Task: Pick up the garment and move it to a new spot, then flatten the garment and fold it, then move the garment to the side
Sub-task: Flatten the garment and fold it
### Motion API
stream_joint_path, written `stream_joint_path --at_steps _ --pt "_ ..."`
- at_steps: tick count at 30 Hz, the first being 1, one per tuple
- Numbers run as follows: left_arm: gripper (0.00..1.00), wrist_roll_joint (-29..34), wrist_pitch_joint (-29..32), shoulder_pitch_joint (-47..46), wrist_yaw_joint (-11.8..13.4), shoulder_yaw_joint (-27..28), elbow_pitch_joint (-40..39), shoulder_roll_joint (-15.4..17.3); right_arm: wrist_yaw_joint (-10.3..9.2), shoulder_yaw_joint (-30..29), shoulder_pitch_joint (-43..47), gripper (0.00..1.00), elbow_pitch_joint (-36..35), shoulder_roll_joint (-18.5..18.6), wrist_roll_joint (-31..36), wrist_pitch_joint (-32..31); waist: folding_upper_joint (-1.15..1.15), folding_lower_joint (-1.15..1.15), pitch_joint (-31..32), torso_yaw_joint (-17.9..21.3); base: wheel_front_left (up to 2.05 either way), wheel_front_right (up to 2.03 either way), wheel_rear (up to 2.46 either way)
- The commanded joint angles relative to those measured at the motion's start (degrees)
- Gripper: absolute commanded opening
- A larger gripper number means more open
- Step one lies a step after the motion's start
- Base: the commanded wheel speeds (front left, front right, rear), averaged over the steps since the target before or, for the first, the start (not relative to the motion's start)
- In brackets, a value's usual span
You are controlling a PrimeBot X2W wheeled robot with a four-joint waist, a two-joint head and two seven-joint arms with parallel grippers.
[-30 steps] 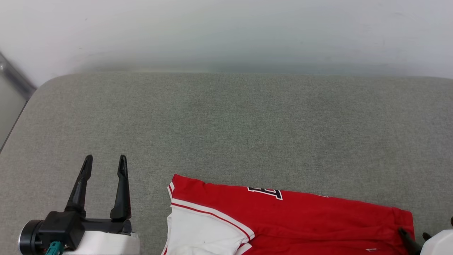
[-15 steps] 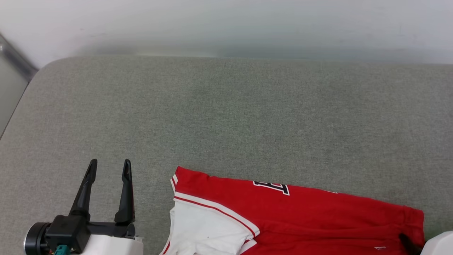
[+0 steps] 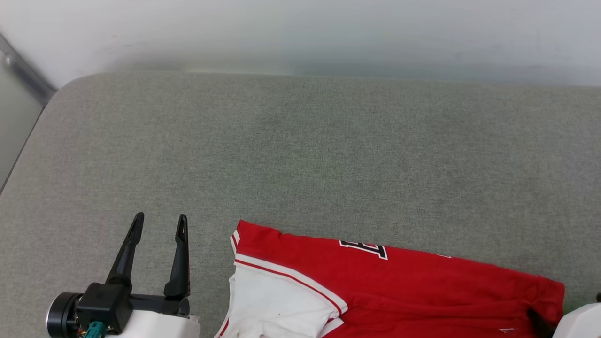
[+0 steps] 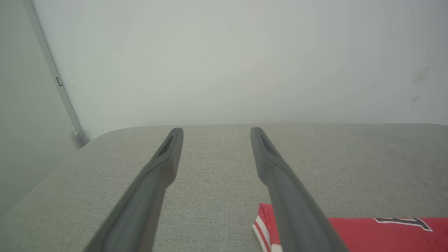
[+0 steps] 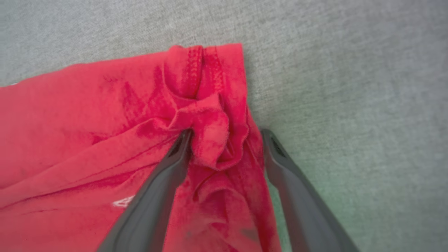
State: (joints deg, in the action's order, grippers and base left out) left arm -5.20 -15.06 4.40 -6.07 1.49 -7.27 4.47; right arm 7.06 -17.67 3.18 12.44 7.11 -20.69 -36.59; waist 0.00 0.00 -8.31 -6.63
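**Both grippers released; the red jersey lies at the lower edge of the grey surface**

Nearest to the camera, at the lower left of the head view, the left gripper (image 3: 160, 217) hangs over the bare cloth. Its two dark fingers stand apart and nothing is between them. In the left wrist view the same fingers frame only grey cloth, and a corner of the garment shows beside the right-hand finger at the bottom right.

At the lower right corner of the head view, a pale forearm and one dark finger meet the right end of the garment (image 3: 422, 286). The right wrist view shows this place from close. The right gripper (image 5: 227, 133) is also released, its fingers spread wide on both sides of a bunched fold at the red hem. The left-hand finger touches this fold, and the right-hand finger lies on the grey cloth just beside the hem edge. The fold is not pinched.

The garment lies along the bottom edge of the head view, from the centre to the lower right, and part of it is cut off by the frame. It looks folded into a long band. The white sleeve (image 3: 277, 305) with red-and-white striped trim is at its left end. A piece of the black-and-white printed mark (image 3: 364, 249) shows on its upper edge.

Beyond the garment, the grey padded surface (image 3: 300, 164) extends bare to the middle and upper part of the frame, with a rounded corner at the upper left. Behind it stands a pale wall (image 3: 300, 33), and a grey metal strip (image 3: 23, 75) runs slanted in the upper left corner.
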Motion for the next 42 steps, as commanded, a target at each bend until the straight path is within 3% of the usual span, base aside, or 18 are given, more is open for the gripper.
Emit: stream_joint_path --at_steps 1,2,3,4,5,21,26,35,42 --pt "1.0 0.3 -0.1 0.0 -0.2 0.1 0.1 -0.3 0.77 3.1 0.3 1.0 2.8 -3.4 -0.7 -1.8 0.0 0.0 0.3 0.1 0.0 0.0 0.0" --pt "1.0 0.4 -0.1 0.1 -0.3 0.1 0.2 -0.4 0.77 3.4 0.4 0.8 2.7 -3.3 -0.8 -1.9 0.0 0.0 0.4 0.2 0.0 0.0 0.0" --pt "1.0 0.4 -0.1 0.2 -0.3 0.2 0.3 -0.4 0.77 3.7 0.6 0.35 2.6 -3.2 -1.0 -2.1 0.0 0.0 0.6 0.2 0.0 0.0 0.0" --pt "1.0 0.4 -0.1 0.3 -0.4 0.3 0.3 -0.5 0.77 4.0 0.7 0.13 2.3 -3.2 -1.2 -2.1 0.0 0.0 0.9 0.3 0.0 0.0 0.0" --pt "1.0 0.4 -0.1 0.4 -0.5 0.3 0.3 -0.5 0.77 4.3 0.9 0.0 2.0 -3.1 -1.4 -2.1 0.0 0.0 1.1 0.4 0.0 0.0 0.0" --pt "1.0 0.7 -0.1 1.4 -1.2 1.1 0.3 -1.0 0.36 -4.1 -0.3 0.0 -0.9 1.8 1.9 2.8 0.0 0.0 2.7 1.6 0.0 0.0 0.0" --pt "1.0 0.6 -0.1 1.2 -1.3 1.3 0.6 -1.1 0.39 -5.2 -0.9 0.0 -2.5 1.3 2.3 2.9 0.0 0.0 2.8 1.8 0.0 0.0 0.0" --pt "1.0 0.6 -0.1 2.8 -1.3 1.8 0.9 -1.4 0.42 5.1 3.9 0.0 -18.7 -1.6 -4.4 -5.4 0.0 0.0 4.5 2.5 0.0 0.0 0.0" --pt "1.0 1.0 -0.1 2.7 -1.3 1.5 1.2 -1.5 0.42 15.5 4.4 0.0 -26.4 -4.1 -10.4 -12.7 0.0 0.0 4.3 2.4 0.0 0.0 0.0"
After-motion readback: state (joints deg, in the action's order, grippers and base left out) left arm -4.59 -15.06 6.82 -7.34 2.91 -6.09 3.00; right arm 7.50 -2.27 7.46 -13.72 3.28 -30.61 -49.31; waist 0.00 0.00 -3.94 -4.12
